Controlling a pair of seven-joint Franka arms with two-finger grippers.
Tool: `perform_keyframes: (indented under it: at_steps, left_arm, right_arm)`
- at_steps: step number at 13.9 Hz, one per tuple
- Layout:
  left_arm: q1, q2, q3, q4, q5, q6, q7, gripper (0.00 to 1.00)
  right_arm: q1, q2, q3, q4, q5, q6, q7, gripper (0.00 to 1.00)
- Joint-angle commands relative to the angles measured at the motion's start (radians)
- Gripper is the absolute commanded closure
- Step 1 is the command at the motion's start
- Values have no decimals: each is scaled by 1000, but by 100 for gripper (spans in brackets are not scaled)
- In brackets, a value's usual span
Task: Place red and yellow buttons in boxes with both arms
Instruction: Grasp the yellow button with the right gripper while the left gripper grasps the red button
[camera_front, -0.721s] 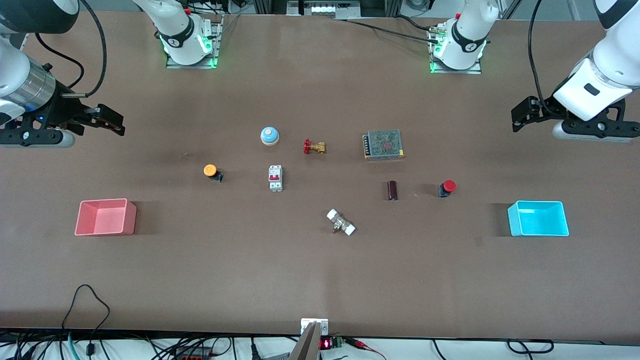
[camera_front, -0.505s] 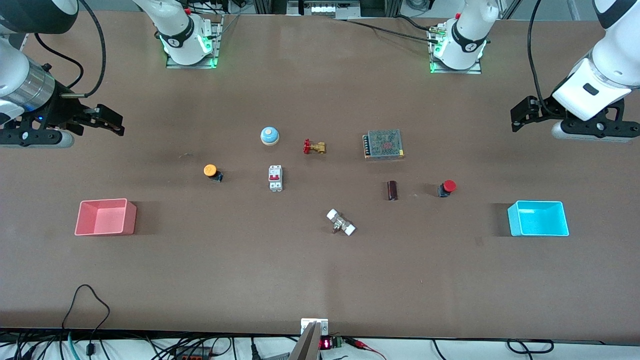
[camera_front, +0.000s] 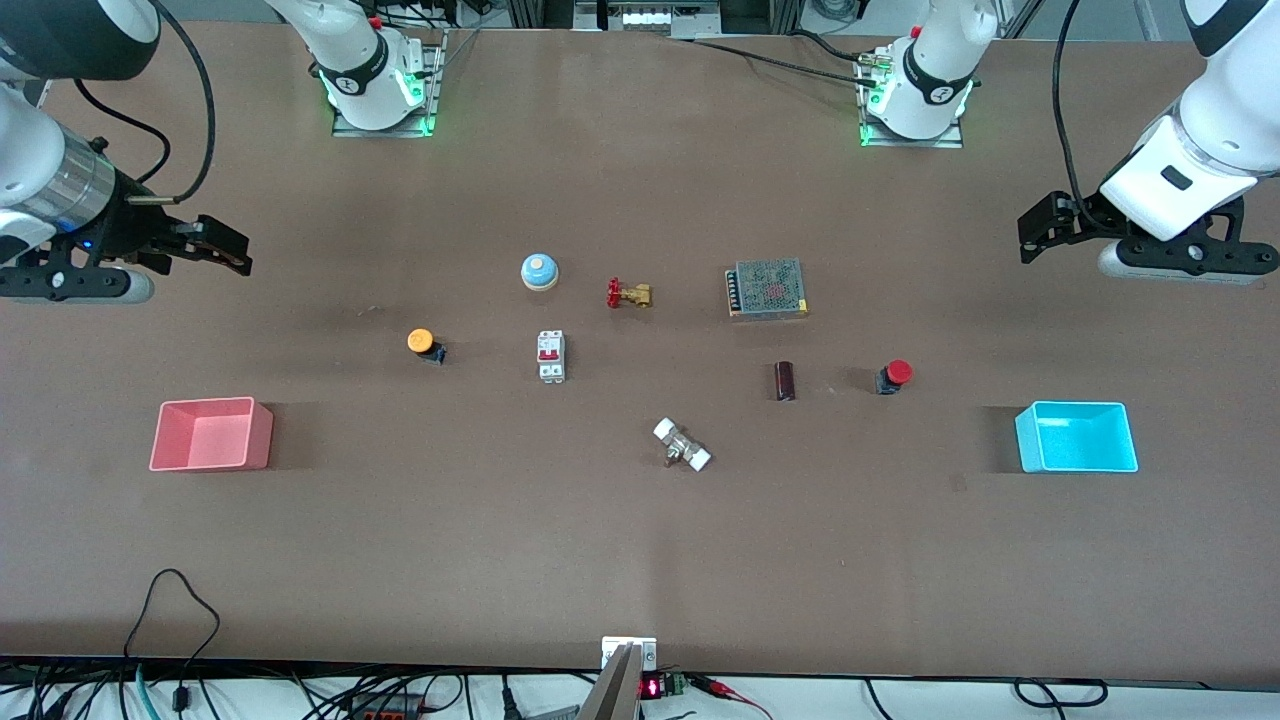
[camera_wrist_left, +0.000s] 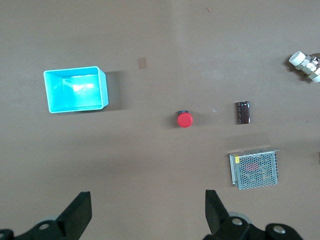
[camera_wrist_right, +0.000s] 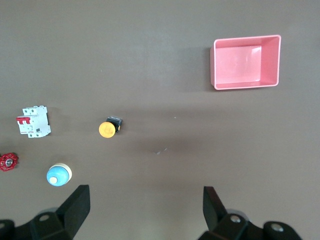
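Note:
The yellow button (camera_front: 420, 342) stands on the table toward the right arm's end and also shows in the right wrist view (camera_wrist_right: 107, 129). The pink-red box (camera_front: 210, 434) (camera_wrist_right: 245, 62) is empty, nearer the front camera than that button. The red button (camera_front: 896, 374) (camera_wrist_left: 184, 119) stands toward the left arm's end, beside the empty cyan box (camera_front: 1077, 437) (camera_wrist_left: 75, 95). My right gripper (camera_front: 232, 250) (camera_wrist_right: 145, 195) is open and empty, up over bare table at its end. My left gripper (camera_front: 1032, 235) (camera_wrist_left: 148, 197) is open and empty, up over bare table at its end.
Mid-table lie a blue dome with a pale rim (camera_front: 539, 271), a brass valve with a red handle (camera_front: 628, 294), a white circuit breaker (camera_front: 551, 355), a mesh-covered power supply (camera_front: 767, 288), a dark cylinder (camera_front: 785, 380) and a white-ended fitting (camera_front: 682, 445). Cables hang along the front edge.
Both grippers have stayed open. No object on the table has moved.

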Motion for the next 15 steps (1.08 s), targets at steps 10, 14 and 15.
perform_keyframes:
  at_steps: [10, 14, 15]
  left_arm:
    - [-9, 309, 0, 182, 6, -101, 3, 0]
    - [-25, 486, 0, 240, 6, -1, -3, 0]
    - [-28, 494, 0, 188, 6, 71, -5, 0]
  right_arm:
    - [103, 136, 1, -291, 10, 482, 131, 0]
    - [200, 214, 1, -308, -7, 602, 278, 0]
    - [208, 228, 1, -322, -9, 625, 298, 0]
